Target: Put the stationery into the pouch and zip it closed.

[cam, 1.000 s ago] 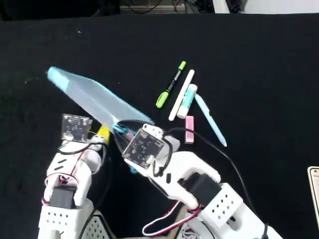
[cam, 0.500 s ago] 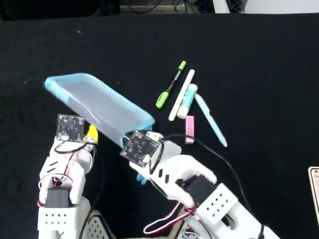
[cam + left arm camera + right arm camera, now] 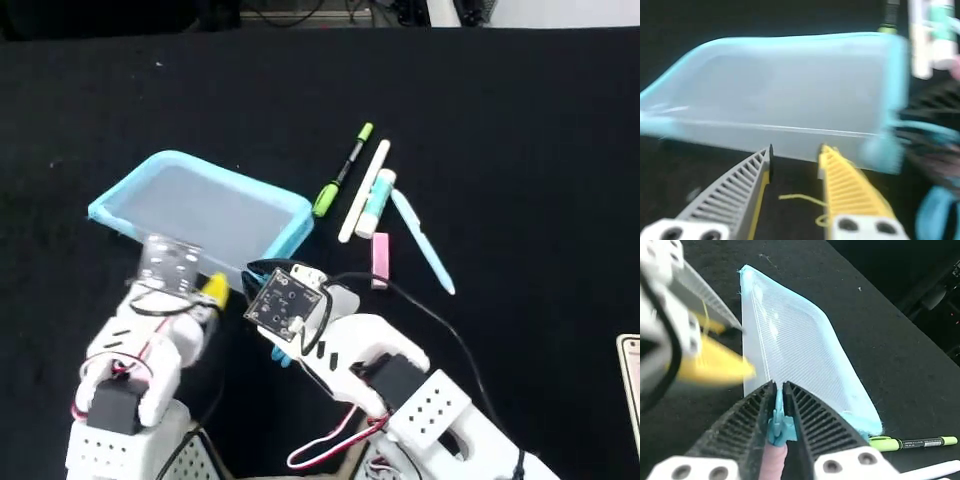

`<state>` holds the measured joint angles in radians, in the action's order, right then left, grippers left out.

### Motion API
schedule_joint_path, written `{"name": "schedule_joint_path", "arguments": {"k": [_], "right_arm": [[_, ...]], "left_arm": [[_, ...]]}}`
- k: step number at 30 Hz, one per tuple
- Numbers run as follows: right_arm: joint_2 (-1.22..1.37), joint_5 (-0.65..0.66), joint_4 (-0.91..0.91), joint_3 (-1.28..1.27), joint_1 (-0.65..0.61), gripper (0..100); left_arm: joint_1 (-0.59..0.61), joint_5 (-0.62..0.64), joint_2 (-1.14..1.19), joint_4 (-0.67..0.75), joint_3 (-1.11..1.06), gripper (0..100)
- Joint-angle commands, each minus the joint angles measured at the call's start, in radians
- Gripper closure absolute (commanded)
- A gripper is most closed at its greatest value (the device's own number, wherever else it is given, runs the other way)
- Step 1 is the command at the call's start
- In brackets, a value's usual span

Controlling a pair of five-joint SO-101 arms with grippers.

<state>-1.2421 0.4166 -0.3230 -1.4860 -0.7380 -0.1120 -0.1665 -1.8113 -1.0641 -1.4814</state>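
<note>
The translucent light-blue pouch point(image 3: 200, 205) lies on the black table, its near long edge toward both arms. In the left wrist view, my left gripper point(image 3: 795, 155) stands open right at that edge of the pouch point(image 3: 790, 90), with nothing between its grey and yellow fingers. My right gripper point(image 3: 778, 390) is shut on the pouch's teal zipper pull point(image 3: 777, 427) at the corner of the pouch point(image 3: 790, 355). From above, the right gripper point(image 3: 265, 270) sits at the pouch's near right corner and the left gripper point(image 3: 205, 285) beside it. The green highlighter point(image 3: 340, 172), white pen point(image 3: 363, 190), teal glue stick point(image 3: 378, 200), pink eraser point(image 3: 380, 260) and light-blue pen point(image 3: 422, 240) lie to the right of the pouch.
A white card point(image 3: 630, 370) sticks in at the table's right edge. The black table surface point(image 3: 500, 120) stretches bare beyond the stationery toward the back and right.
The pouch has swung from standing tilted on edge to lying flatter. The left gripper has shifted a little to the front along the near edge. The right gripper keeps its hold on the zipper pull.
</note>
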Motion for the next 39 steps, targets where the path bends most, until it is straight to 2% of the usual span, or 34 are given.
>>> {"name": "schedule_joint_path", "arguments": {"k": [1,6,13,21,26,30,34,37,39], "right_arm": [[-0.027,-0.011,0.031,0.008,0.02,98.7],[-0.027,-0.011,0.031,0.007,0.02,98.7],[-0.027,-0.009,0.031,0.007,0.02,98.7],[-0.027,-0.005,0.025,0.005,0.023,98.7],[-0.027,-0.006,-0.017,0.015,0.144,98.5],[-0.018,-0.011,-0.238,0.122,0.198,98.3],[-0.018,-0.011,-0.48,0.262,0.195,98.3],[-0.016,-0.008,-0.56,0.278,0.152,98.1],[-0.016,-0.011,-0.568,0.234,0.098,93.9]], "left_arm": [[-0.136,0.041,-0.011,-0.002,0.01,77],[-0.139,0.17,-0.011,0.092,-0.027,77],[-0.216,0.178,-0.011,0.115,-0.05,77],[-0.202,0.172,-0.011,0.118,-0.056,77],[-0.024,0.172,-0.011,0.123,-0.059,77],[0.093,0.172,-0.011,0.149,-0.076,76],[0.17,0.172,-0.011,0.267,-0.154,77],[0.205,0.172,-0.011,0.344,-0.208,77],[0.223,0.173,-0.011,0.368,-0.217,77]]}}
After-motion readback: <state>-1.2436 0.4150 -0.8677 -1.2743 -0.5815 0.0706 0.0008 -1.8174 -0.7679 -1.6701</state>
